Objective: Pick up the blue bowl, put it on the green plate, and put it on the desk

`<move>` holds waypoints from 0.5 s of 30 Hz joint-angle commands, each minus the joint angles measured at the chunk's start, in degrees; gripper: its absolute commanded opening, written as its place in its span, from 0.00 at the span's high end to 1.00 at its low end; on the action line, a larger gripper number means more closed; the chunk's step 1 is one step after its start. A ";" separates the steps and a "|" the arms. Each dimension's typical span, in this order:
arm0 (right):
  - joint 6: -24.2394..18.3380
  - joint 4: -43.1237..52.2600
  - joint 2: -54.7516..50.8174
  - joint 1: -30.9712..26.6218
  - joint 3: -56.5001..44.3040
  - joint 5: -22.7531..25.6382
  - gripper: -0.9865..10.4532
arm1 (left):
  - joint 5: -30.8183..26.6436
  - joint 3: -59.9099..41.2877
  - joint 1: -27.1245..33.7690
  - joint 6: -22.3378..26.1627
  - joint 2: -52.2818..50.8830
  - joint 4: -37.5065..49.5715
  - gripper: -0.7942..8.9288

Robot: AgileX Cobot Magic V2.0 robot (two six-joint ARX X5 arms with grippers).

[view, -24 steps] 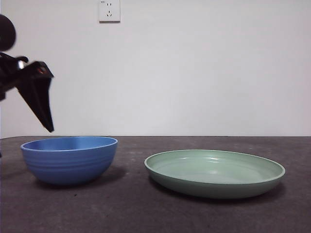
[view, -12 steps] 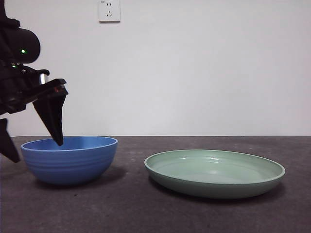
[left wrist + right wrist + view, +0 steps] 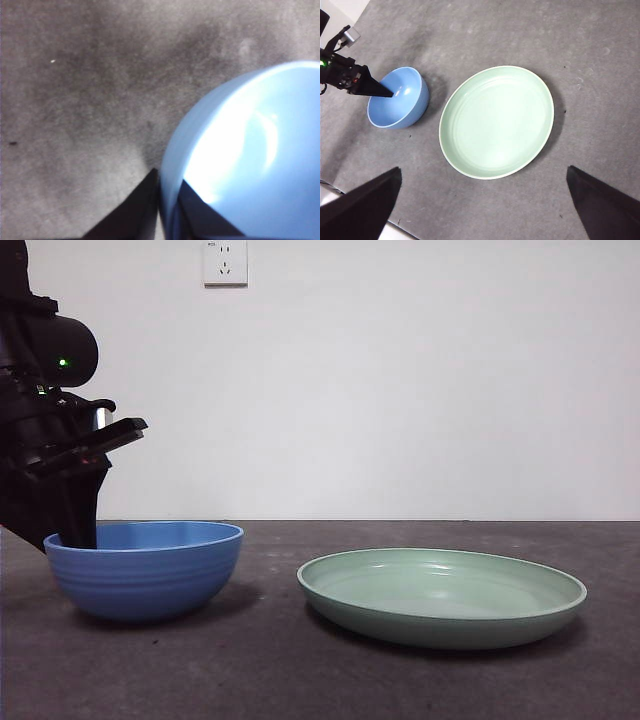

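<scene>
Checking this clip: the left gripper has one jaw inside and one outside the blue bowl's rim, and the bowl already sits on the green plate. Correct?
Not quite. The left gripper does straddle the rim of the blue bowl, but the bowl stands on the desk, apart from the green plate. The front view shows the gap.

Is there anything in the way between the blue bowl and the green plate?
Nothing visible. Only bare desk lies between the blue bowl and the green plate. The left pincer already straddles the bowl's rim.
</scene>
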 commanded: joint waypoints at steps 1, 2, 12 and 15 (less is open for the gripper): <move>-0.70 0.37 0.17 0.07 0.92 -0.20 0.44 | -0.37 2.23 -0.26 0.24 1.09 -0.13 0.90; -0.70 0.37 0.17 0.07 0.92 -0.17 0.44 | -0.39 2.71 -0.26 0.20 1.09 -0.24 0.90; -0.72 0.37 0.13 0.07 0.92 0.48 0.44 | -4.42 16.39 -6.36 -0.83 1.09 -9.20 0.90; -0.70 0.37 0.13 0.07 0.92 1.38 0.44 | -6.78 20.09 -10.43 -0.85 1.18 -10.69 0.90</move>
